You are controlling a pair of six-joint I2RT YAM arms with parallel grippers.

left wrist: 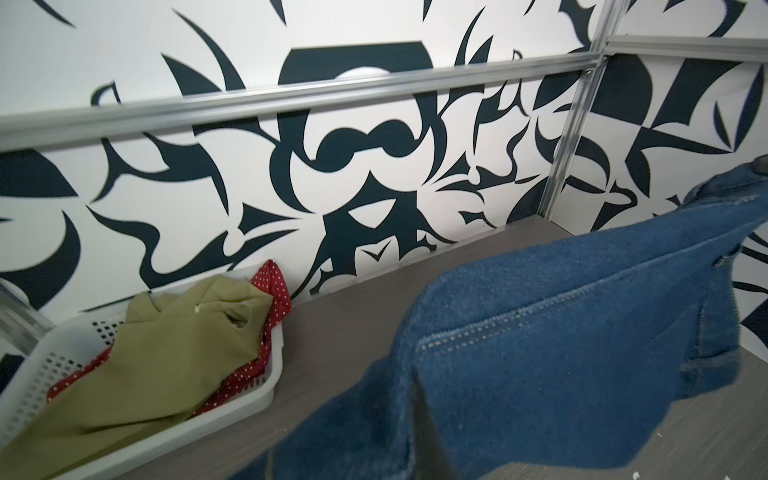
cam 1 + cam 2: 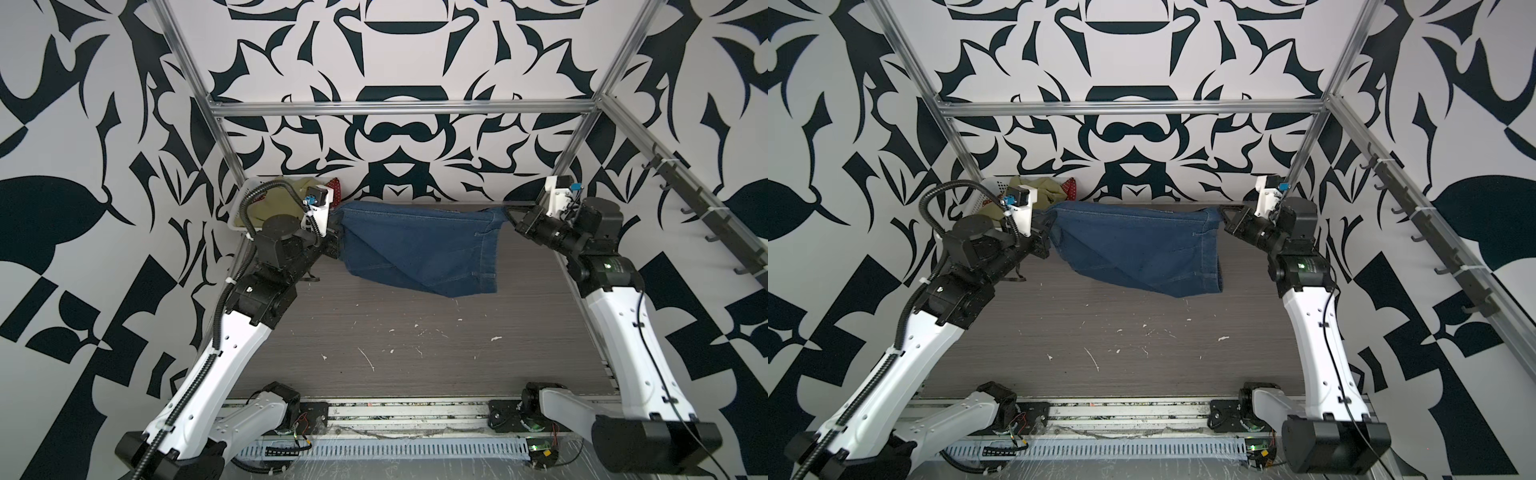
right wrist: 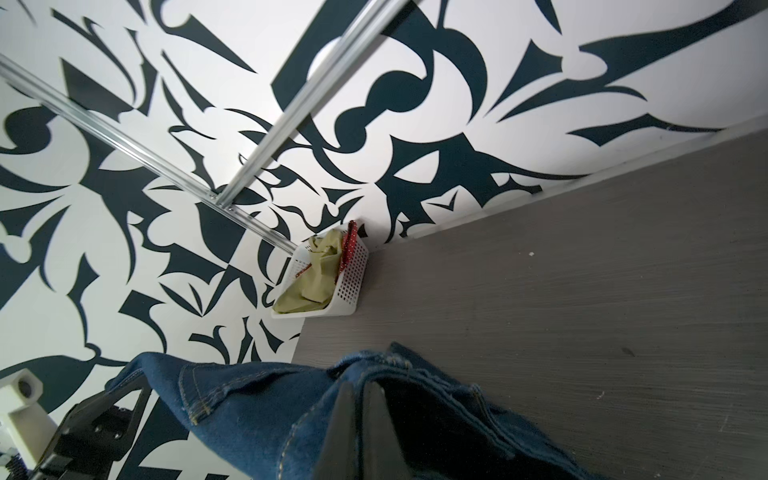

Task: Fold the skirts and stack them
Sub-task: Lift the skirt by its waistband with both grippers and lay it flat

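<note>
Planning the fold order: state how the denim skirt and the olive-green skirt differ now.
The denim skirt hangs stretched between the left gripper and right gripper; the olive-green skirt lies crumpled in the basket. The denim skirt shows stitched seams; the olive-green skirt is plain. Neither is neatly folded.

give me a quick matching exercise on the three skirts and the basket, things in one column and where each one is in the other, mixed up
Things
1. denim skirt
2. olive-green skirt
3. red polka-dot skirt
4. white basket

Places
A. far left corner of the table
B. hanging between left gripper and right gripper
C. on top inside the basket
D. mostly under another skirt, edges peeking out

Pairs: 1-B, 2-C, 3-D, 4-A
</note>
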